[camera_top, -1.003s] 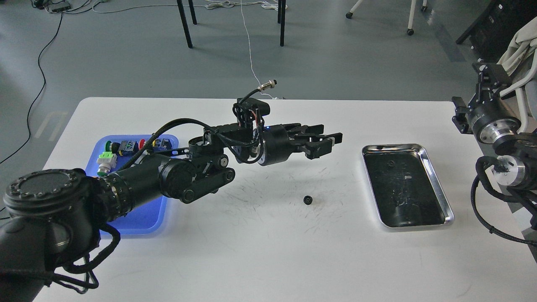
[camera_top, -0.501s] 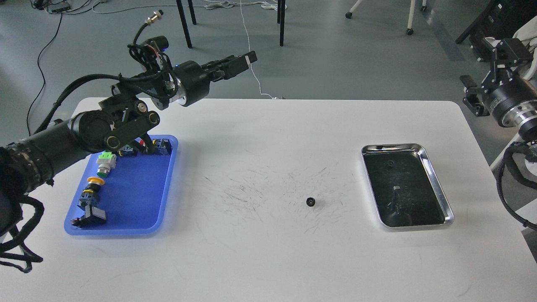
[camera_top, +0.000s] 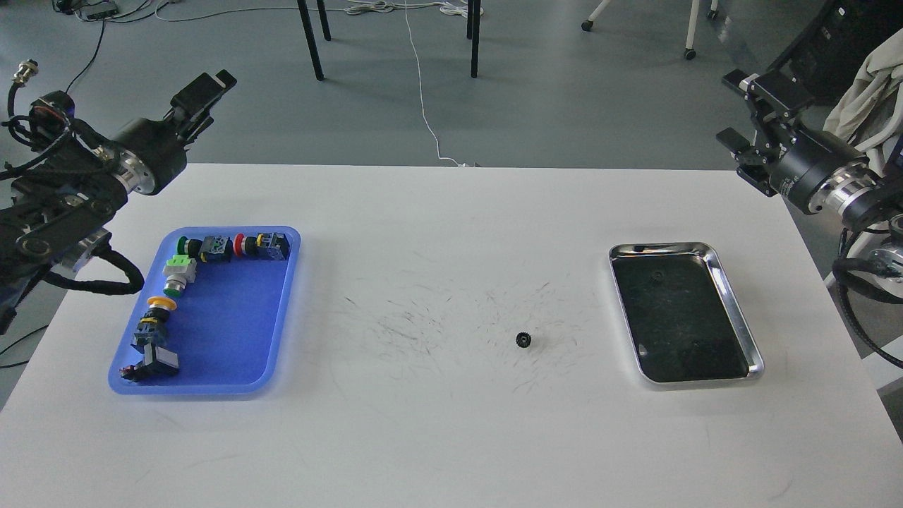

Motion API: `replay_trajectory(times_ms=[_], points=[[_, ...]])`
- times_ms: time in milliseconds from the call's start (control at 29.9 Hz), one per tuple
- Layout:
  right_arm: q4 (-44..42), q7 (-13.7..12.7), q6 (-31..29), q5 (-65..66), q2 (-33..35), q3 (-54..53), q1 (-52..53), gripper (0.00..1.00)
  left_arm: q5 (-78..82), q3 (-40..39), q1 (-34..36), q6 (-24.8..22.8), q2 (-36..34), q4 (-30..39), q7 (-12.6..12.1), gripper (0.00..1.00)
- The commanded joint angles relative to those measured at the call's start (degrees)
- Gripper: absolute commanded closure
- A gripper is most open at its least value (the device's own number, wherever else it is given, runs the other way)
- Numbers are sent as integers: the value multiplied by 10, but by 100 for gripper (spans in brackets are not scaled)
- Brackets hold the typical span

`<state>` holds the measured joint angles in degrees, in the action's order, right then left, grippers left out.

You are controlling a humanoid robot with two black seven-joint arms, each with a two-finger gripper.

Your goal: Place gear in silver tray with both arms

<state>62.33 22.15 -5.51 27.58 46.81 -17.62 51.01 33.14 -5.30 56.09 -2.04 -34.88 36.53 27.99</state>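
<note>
A small black gear [camera_top: 523, 340] lies on the white table, a little right of centre and well left of the silver tray [camera_top: 659, 246]. A tiny dark piece [camera_top: 657, 274] rests on the tray's dark bottom near its far end. My left gripper [camera_top: 210, 86] is raised beyond the table's far left corner, far from the gear, its fingers slightly apart and holding nothing. My right gripper [camera_top: 737, 107] hangs past the far right corner, open and empty, above and behind the tray.
A blue plastic tray [camera_top: 282, 310] at the left holds several push buttons and switches along its far and left sides. Chair legs and cables stand on the grey floor beyond the table. The table top around the gear is scuffed.
My left arm has swung from over the table's middle up and back to the far left. The right arm has lifted and turned its gripper inward. The gear stays where it lay.
</note>
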Motion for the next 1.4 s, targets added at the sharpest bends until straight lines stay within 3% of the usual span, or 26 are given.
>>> replay_trajectory(times_ms=[0,134,301,602,969,1370], points=[[22,-1,-2,47,6,40,28,2,-40,-8,-26,-9,-9,-9,0,2],[30,0,-1,61,5,83,59,2,-69,-20,-44,-58,-24,-12,0,2],[43,0,-2,84,2,122,88,2,-148,-51,-62,-159,-32,-16,0,2],[65,3,-1,299,-24,139,115,3,-179,-96,-65,-191,-19,-76,0,2],[-20,7,-2,375,-133,219,121,3,-185,-100,-60,-195,12,-111,0,2],[-39,10,-3,441,-180,346,185,4,-180,-93,-56,-193,18,-112,0,2]])
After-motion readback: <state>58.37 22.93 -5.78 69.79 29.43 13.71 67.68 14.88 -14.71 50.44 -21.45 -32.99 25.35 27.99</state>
